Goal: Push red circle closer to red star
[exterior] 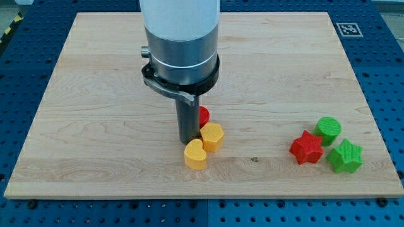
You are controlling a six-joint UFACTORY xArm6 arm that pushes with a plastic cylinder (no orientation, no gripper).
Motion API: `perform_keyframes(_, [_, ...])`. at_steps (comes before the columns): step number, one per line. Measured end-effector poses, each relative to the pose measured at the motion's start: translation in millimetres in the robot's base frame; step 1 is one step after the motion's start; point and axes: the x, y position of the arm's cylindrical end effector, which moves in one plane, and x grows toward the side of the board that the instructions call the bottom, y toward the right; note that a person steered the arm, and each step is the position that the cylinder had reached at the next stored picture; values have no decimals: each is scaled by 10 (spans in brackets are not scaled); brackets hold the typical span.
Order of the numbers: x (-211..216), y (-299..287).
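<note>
The red circle (204, 116) lies near the board's middle, mostly hidden behind my rod. My tip (188, 140) rests on the board just left of it, touching or nearly touching it. The red star (307, 148) lies far to the view's right, near the bottom edge. Two yellow blocks sit right below the red circle: a yellow hexagon (212, 136) against it and a yellow heart (196, 154) lower left of that, just below my tip.
A green circle (328, 130) sits at the red star's upper right and a green star (344, 156) at its right. The wooden board (95, 75) lies on a blue perforated table. A marker tag (348, 29) is beside the board's top right corner.
</note>
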Motion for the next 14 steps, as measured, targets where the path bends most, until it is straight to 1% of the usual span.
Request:
perform_keyframes(1, [-32, -155])
perform_keyframes(2, [-166, -279])
perform_keyframes(3, [-191, -285])
perform_keyframes(4, [-234, -212])
perform_keyframes(5, [-424, -46])
perform_keyframes(6, [-465, 31])
perform_keyframes(7, [-465, 41])
perform_keyframes(9, [-452, 430])
perform_keyframes(11, [-266, 756])
perform_keyframes(13, [-177, 1184])
perform_keyframes(14, [-49, 1278])
